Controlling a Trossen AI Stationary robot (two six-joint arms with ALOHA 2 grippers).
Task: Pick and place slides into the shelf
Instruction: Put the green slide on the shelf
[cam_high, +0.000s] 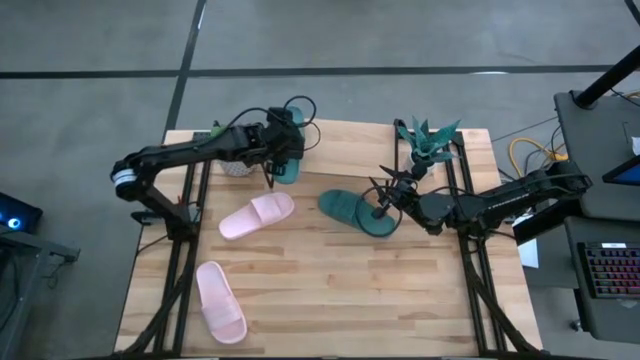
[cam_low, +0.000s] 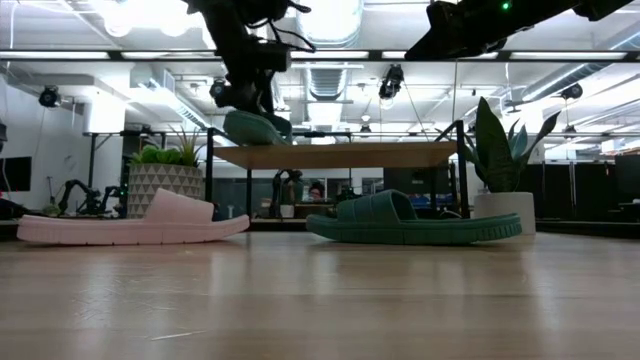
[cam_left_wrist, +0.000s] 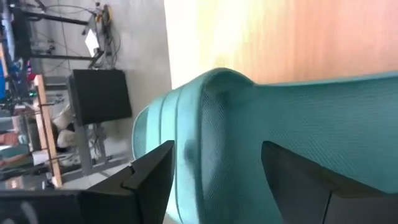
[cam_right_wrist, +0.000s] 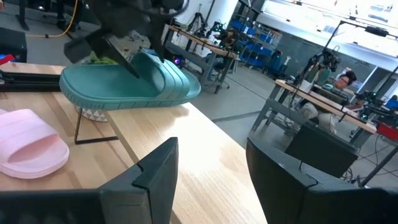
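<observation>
Left arm is reaching across the far left of the table, its left gripper (cam_high: 283, 150) open over a teal slide (cam_high: 287, 165) on the shelf. Right arm is extending inward high over the table centre, right gripper (cam_high: 384, 203) standing with fingers (cam_right_wrist: 152, 171) parted.

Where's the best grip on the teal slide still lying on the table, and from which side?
Take the teal slide on the table by its wide ribbed strap, coming down from above with one finger under the arch and one outside. It lies flat, sole down, so the strap is the only raised part. The right gripper hangs right above it, likely the easier arm.
</observation>
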